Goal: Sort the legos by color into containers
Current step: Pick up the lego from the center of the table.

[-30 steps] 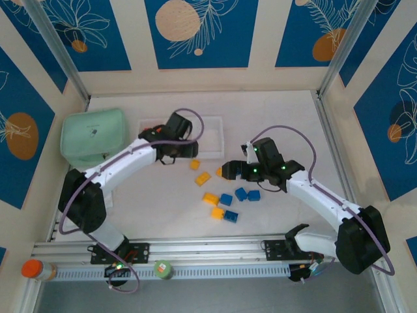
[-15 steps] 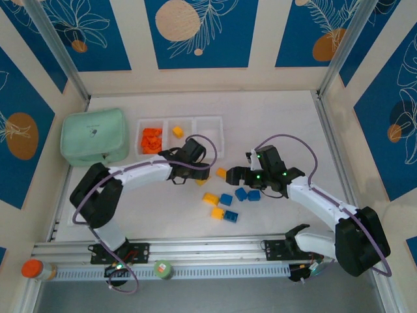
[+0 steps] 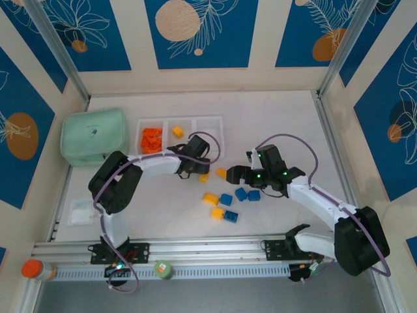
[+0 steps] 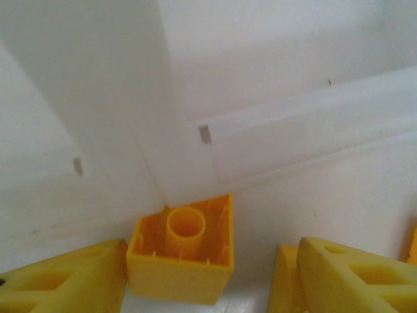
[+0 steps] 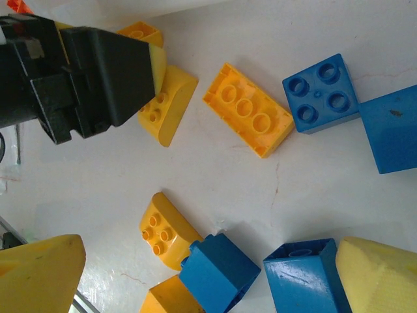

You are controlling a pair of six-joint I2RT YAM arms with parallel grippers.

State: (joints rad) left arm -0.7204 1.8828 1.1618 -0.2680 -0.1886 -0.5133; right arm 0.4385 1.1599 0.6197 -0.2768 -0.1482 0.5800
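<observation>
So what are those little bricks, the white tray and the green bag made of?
The bricks look like hard glossy plastic: crisp moulded studs, shiny faces. The tray seems thin whitish plastic, perhaps slightly see-through. The green pouch looks soft, maybe fabric or vinyl, with rounded, puffy edges.

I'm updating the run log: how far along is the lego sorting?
Roughly half. Done: orange-red bricks are piled in the left compartment of the tray, with one yellow brick in the middle one. In hand: the left gripper has open jaws astride a loose yellow brick by the tray wall, not yet gripped. Left: four blue bricks and several yellow bricks on the table, where the right gripper hovers open.
</observation>
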